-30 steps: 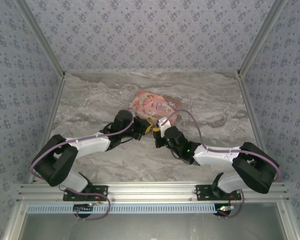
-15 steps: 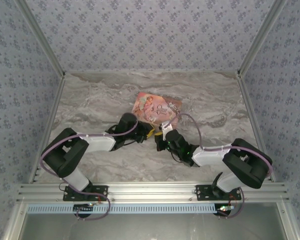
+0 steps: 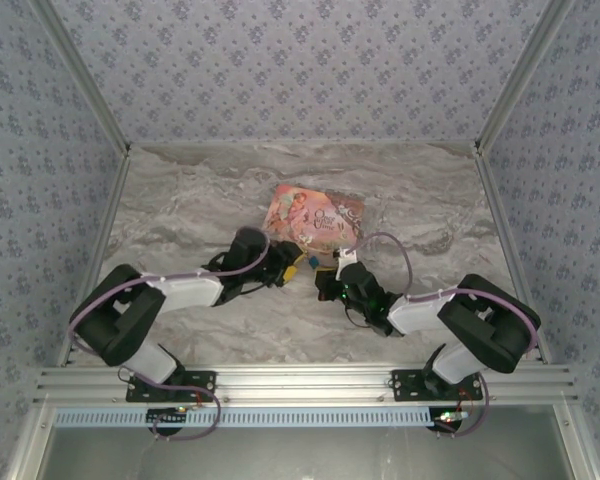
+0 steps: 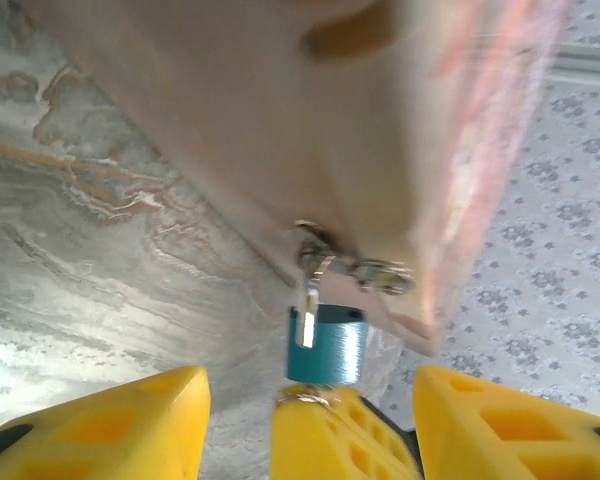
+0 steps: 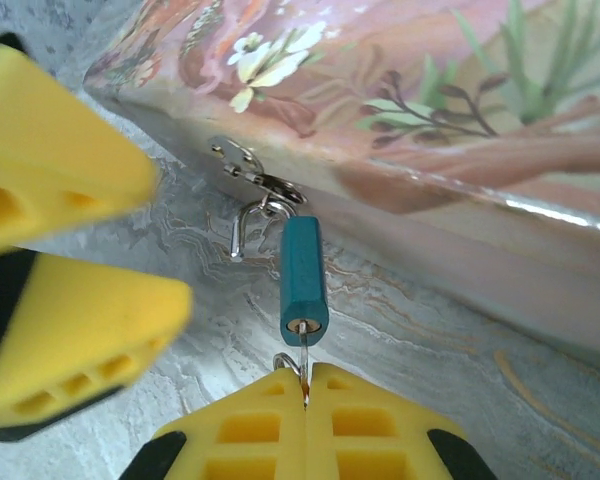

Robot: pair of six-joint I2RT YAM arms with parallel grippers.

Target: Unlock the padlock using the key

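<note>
R pincer (image 5: 305, 400) pinched on thin silver key (image 5: 302, 345), seated in tiny blue padlock (image 5: 302, 275) w/ silver shackle, hanging off hasp (image 5: 260, 182) of pink illustrated box (image 5: 430, 90). L pincer (image 5: 170, 238) part-open alongside, not gripping; prob. lets lock swing.

Looks like a small robot test booth in a lab, not a home. Closed in on the left, right and far sides by walls (image 3: 300, 70) with blue flowery paper. Grey stone-look table top (image 3: 180, 200) inside. Silver metal rail (image 3: 300, 383) along the near edge, with a left arm (image 3: 180, 290) and a right arm (image 3: 420, 310) bolted on. Purple wires (image 3: 385, 238) along both.
</note>
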